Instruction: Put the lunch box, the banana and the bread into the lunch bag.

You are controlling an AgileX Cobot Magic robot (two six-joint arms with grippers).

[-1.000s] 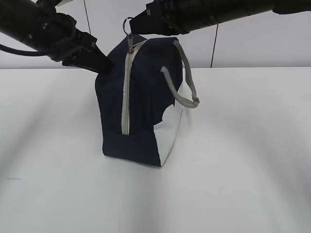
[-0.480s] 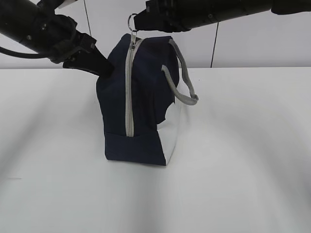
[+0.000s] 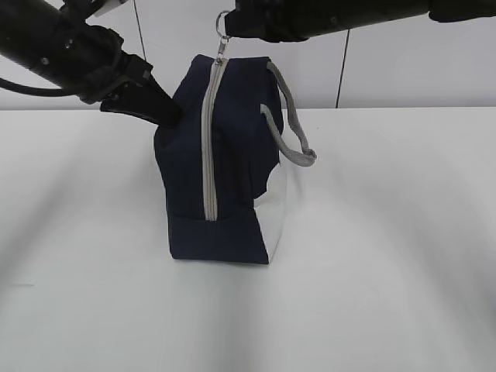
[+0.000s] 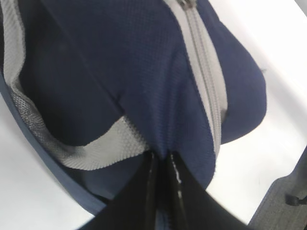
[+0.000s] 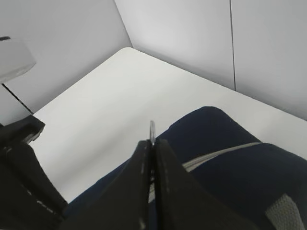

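Observation:
The navy lunch bag (image 3: pixel 232 155) stands on end on the white table (image 3: pixel 372 271), its grey zipper (image 3: pixel 208 147) running down the near face and closed along its visible length. My right gripper (image 3: pixel 231 27) is above the bag's top, shut on the ring zipper pull (image 3: pixel 223 23); the ring (image 5: pixel 152 130) pokes out between the closed fingers of the right gripper (image 5: pixel 152 143). My left gripper (image 3: pixel 169 116) is shut on a fold of the bag's fabric (image 4: pixel 120 62) at its upper left side; in the wrist view the left gripper (image 4: pixel 162 158) pinches blue cloth. The lunch box, banana and bread are out of view.
A grey strap handle (image 3: pixel 298 139) hangs off the bag's right side, above its white end panel (image 3: pixel 277 209). A white panelled wall (image 3: pixel 403 70) stands behind the table. The left arm's dark body (image 5: pixel 24 187) shows low in the right wrist view.
The right gripper moved up and to the right with the ring pull, and the bag's top followed, standing more upright. The left gripper tightened on the fabric.

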